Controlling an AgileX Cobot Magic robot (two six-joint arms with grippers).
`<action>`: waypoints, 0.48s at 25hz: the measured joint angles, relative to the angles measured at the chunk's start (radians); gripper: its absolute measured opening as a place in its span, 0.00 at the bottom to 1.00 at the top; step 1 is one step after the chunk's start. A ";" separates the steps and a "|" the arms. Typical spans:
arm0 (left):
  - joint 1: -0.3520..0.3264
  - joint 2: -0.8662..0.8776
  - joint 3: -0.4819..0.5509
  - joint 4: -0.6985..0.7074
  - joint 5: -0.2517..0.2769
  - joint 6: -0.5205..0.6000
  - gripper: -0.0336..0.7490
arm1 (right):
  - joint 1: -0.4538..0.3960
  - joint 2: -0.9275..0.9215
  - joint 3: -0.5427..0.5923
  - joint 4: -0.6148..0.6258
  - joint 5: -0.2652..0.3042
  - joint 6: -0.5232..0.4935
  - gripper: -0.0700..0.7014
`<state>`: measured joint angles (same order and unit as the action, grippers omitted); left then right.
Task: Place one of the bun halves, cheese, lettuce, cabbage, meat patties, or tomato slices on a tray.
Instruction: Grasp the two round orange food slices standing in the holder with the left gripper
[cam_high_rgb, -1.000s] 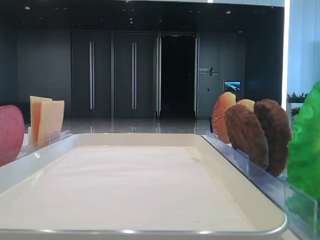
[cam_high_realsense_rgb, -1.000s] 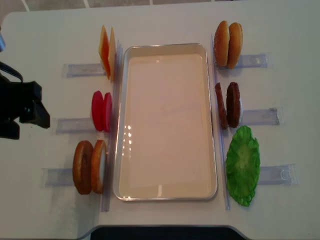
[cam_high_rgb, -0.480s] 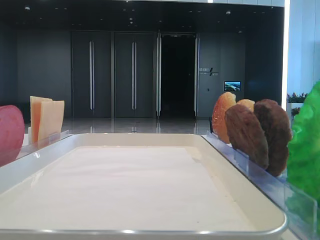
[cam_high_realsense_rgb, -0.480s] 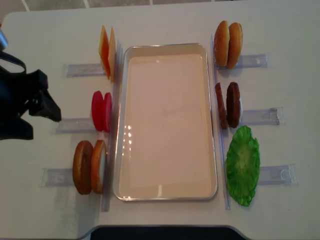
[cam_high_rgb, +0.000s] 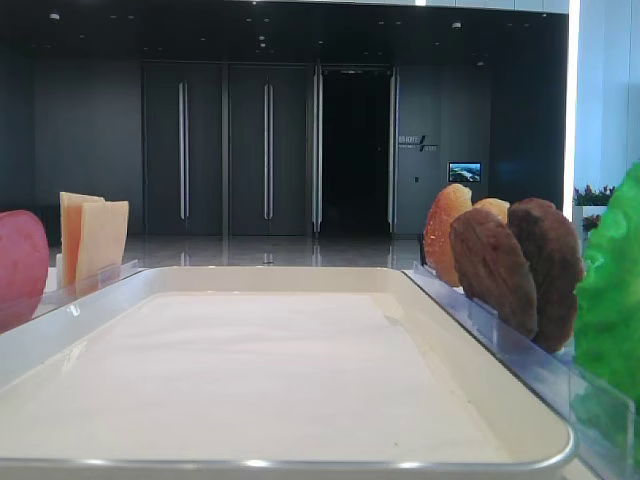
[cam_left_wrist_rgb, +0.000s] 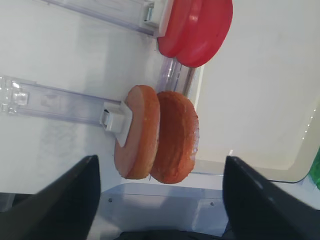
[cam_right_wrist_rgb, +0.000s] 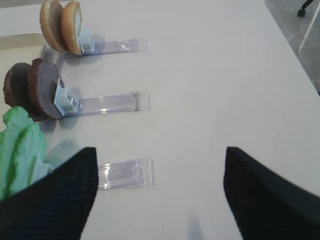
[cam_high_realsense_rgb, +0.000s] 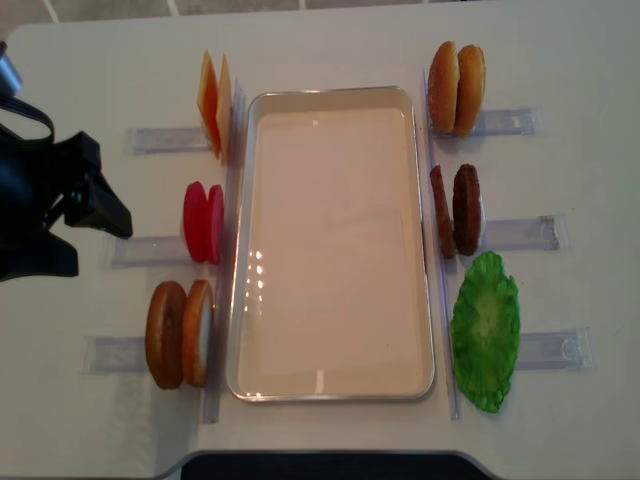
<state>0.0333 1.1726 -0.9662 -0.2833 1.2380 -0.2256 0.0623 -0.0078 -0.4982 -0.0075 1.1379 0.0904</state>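
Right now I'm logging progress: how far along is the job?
Nothing is done: the tray holds no food. In hand: the open left gripper, empty, hangs left of the tomato slices and bun halves. Left: grasping one piece and setting it on the tray. The right gripper is open, idle.

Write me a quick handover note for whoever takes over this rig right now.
Left gripper: open, empty, left of the tomato slices.
Right gripper: open, empty, over bare table beside the right-hand racks.
Tray: nothing on it.
Left of tray: cheese, tomato slices, bun halves.
Right of tray: more buns, meat patties, lettuce.
Done: nothing placed.
Left: pick one piece and set it on the tray.
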 joint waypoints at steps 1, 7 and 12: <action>0.000 0.000 0.000 0.000 0.000 0.005 0.78 | 0.000 0.000 0.000 0.000 0.000 0.000 0.77; 0.000 0.000 0.000 0.054 0.000 0.040 0.78 | 0.000 0.000 0.000 0.000 0.000 0.000 0.77; 0.000 0.000 0.000 0.070 0.000 0.057 0.78 | 0.000 0.000 0.000 0.000 0.000 0.000 0.77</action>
<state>0.0333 1.1726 -0.9662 -0.2131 1.2380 -0.1688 0.0623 -0.0078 -0.4982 -0.0075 1.1379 0.0904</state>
